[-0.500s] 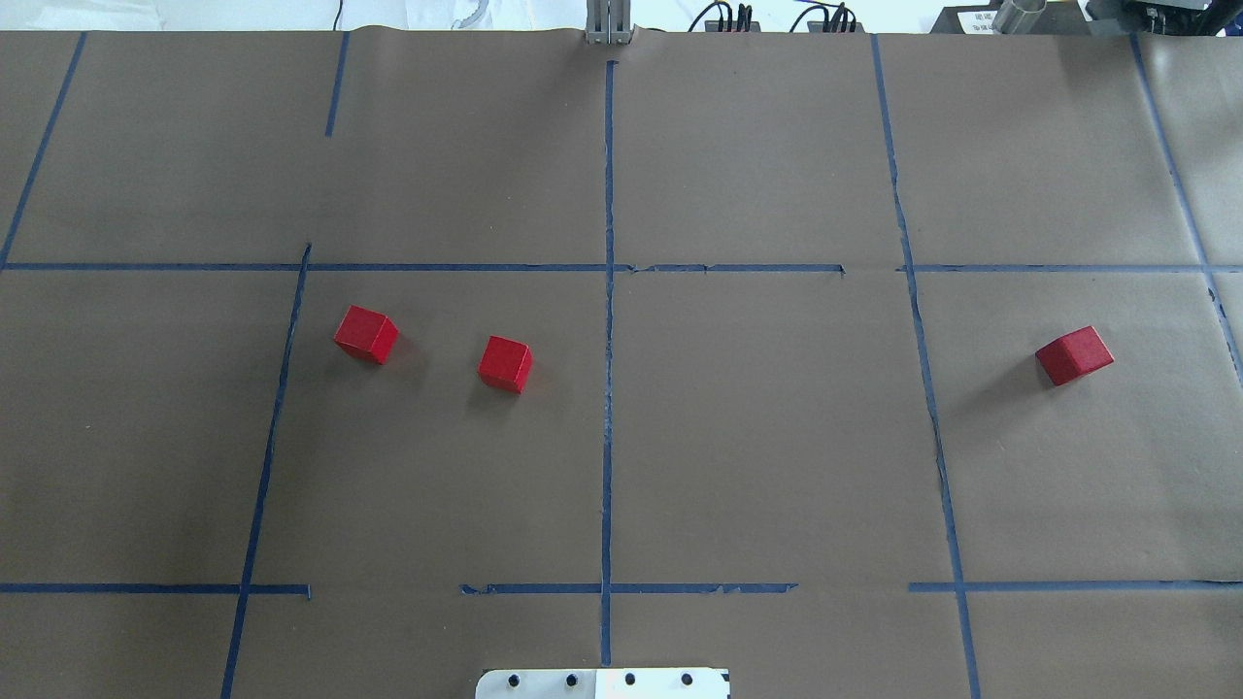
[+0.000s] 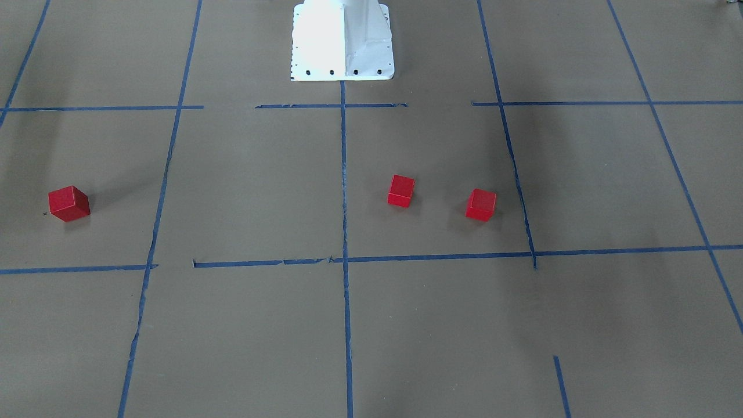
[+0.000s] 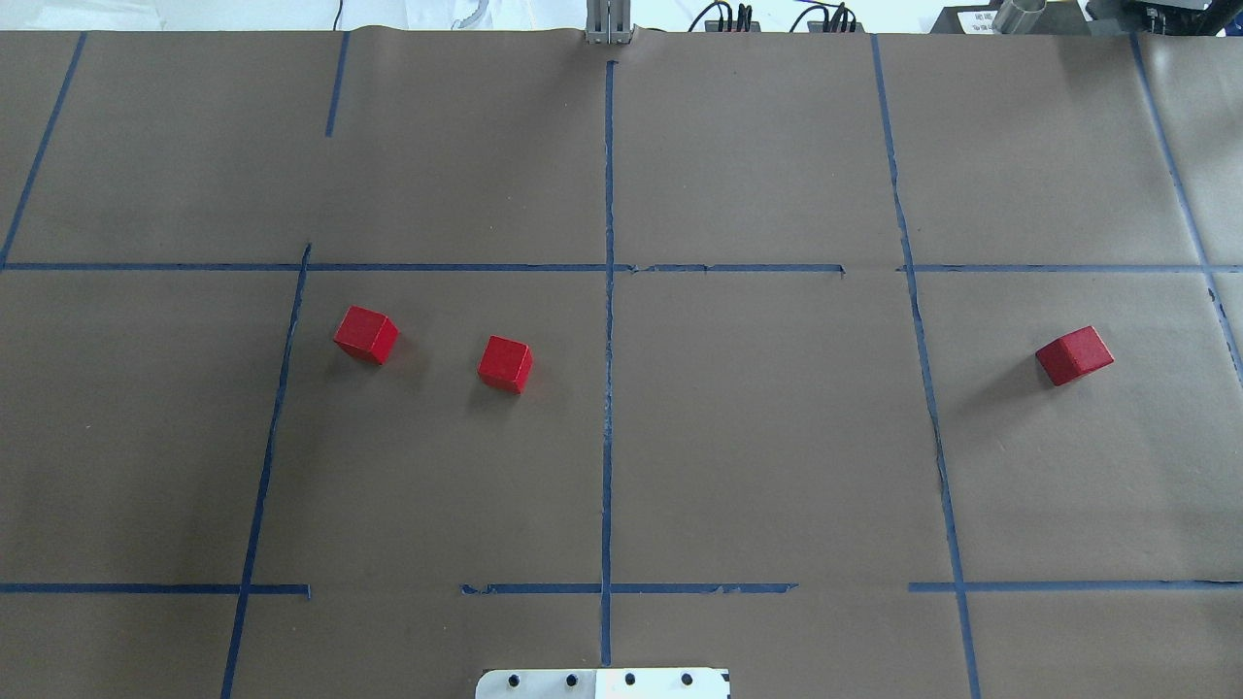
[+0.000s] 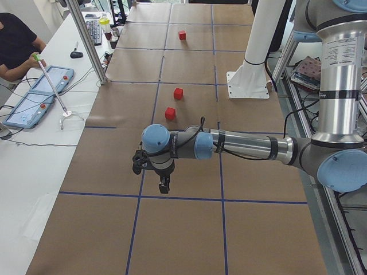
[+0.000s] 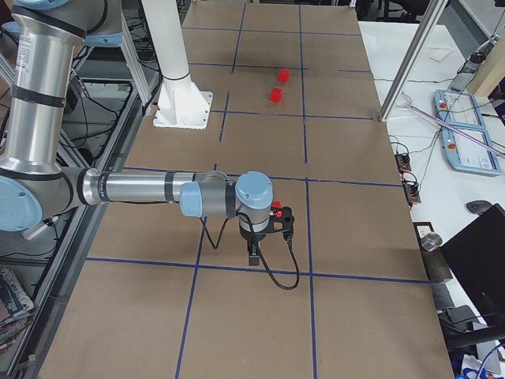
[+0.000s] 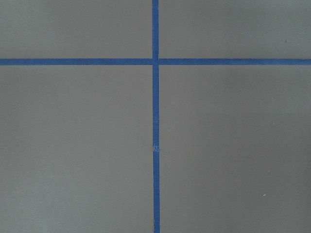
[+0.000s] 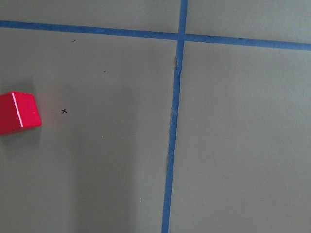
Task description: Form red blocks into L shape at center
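Observation:
Three red blocks lie apart on the brown paper. In the overhead view two sit left of the centre line, one [image 3: 366, 334] further left and one [image 3: 505, 364] nearer the line, and the third [image 3: 1074, 355] is far right. The front view shows them mirrored: [image 2: 481, 204], [image 2: 401, 191], [image 2: 69, 203]. My left gripper [image 4: 164, 186] hangs over the table's left end, well clear of the two left blocks [image 4: 170, 113]. My right gripper [image 5: 253, 254] hangs over the right end, close to the third block [image 7: 17, 112]. I cannot tell whether either gripper is open or shut.
The white robot base [image 2: 342, 40] stands at the table's near middle edge. Blue tape lines [image 3: 608, 291] divide the paper into squares. An operator [image 4: 14, 43] sits at a side table with control panels, beside an aluminium post [image 4: 86, 40].

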